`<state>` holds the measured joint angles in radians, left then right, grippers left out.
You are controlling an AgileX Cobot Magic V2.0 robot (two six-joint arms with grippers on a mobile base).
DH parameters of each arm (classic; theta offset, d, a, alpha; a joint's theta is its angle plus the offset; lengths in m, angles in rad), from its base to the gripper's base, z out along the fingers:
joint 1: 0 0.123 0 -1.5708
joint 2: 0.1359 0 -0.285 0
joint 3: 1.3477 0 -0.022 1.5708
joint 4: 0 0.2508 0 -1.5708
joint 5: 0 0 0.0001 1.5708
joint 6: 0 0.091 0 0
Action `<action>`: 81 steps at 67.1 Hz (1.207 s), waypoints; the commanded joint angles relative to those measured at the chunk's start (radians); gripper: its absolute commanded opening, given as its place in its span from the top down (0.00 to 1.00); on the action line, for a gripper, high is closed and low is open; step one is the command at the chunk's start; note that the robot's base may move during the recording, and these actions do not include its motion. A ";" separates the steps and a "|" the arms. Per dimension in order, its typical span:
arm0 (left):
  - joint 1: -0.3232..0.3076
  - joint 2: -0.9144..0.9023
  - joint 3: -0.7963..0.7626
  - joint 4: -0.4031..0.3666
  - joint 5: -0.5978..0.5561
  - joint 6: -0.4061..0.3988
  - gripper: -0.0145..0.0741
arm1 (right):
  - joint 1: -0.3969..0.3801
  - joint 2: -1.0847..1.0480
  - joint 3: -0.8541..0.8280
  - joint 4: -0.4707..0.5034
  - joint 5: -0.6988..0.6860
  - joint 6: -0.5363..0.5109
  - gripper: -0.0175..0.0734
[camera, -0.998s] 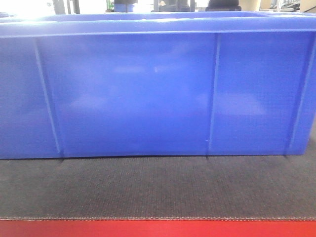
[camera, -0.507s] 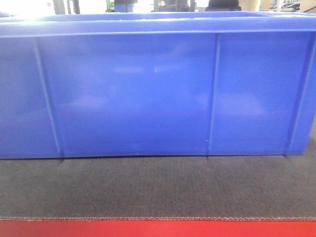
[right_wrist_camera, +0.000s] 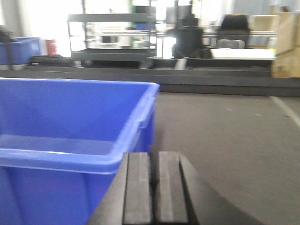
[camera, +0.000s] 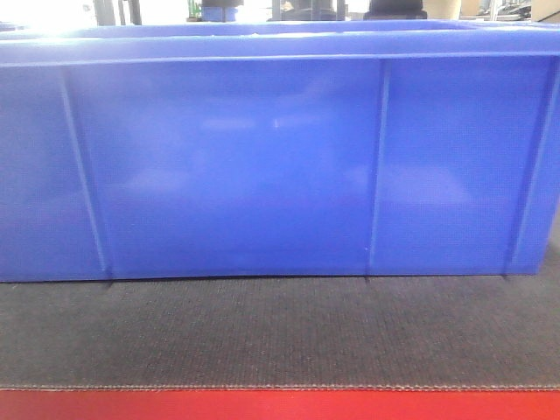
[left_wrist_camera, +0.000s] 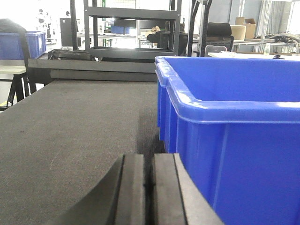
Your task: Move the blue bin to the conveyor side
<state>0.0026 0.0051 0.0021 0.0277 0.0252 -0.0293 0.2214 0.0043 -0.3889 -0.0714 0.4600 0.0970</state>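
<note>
The blue bin (camera: pixel 262 166) fills the front view, its long ribbed wall standing on the dark grey conveyor (camera: pixel 280 332) just behind the red edge strip (camera: pixel 280 405). In the left wrist view the blue bin (left_wrist_camera: pixel 234 131) stands at the right, its interior empty. My left gripper (left_wrist_camera: pixel 149 157) is shut with nothing in it, low over the conveyor (left_wrist_camera: pixel 70 126) just left of the bin's near corner. My right gripper (right_wrist_camera: pixel 154 154) is also shut and empty, just right of the bin (right_wrist_camera: pixel 70 126) at its other end.
A dark metal shelf rack (left_wrist_camera: pixel 131 28) stands beyond the belt's far end. Another blue crate (left_wrist_camera: pixel 33 42) sits far left in the background. An office chair (right_wrist_camera: pixel 234 23) and cardboard boxes (right_wrist_camera: pixel 286 42) stand far right.
</note>
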 commanded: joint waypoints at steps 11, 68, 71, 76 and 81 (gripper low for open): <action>0.004 -0.005 -0.002 -0.005 -0.019 0.001 0.84 | -0.166 -0.004 0.144 0.140 -0.135 -0.167 0.89; 0.004 -0.005 -0.002 -0.005 -0.019 0.001 0.84 | -0.241 -0.004 0.389 0.176 -0.377 -0.167 0.89; 0.004 -0.005 -0.002 -0.005 -0.019 0.001 0.84 | -0.241 -0.004 0.389 0.176 -0.377 -0.167 0.89; 0.004 -0.005 -0.002 -0.005 -0.019 0.001 0.84 | -0.241 -0.004 0.389 0.176 -0.377 -0.167 0.89; 0.004 -0.005 -0.002 -0.005 -0.019 0.001 0.84 | -0.241 -0.004 0.389 0.176 -0.377 -0.167 0.89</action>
<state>0.0026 0.0035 0.0021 0.0277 0.0252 -0.0293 -0.0161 0.0043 -0.0005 0.1042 0.1089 -0.0622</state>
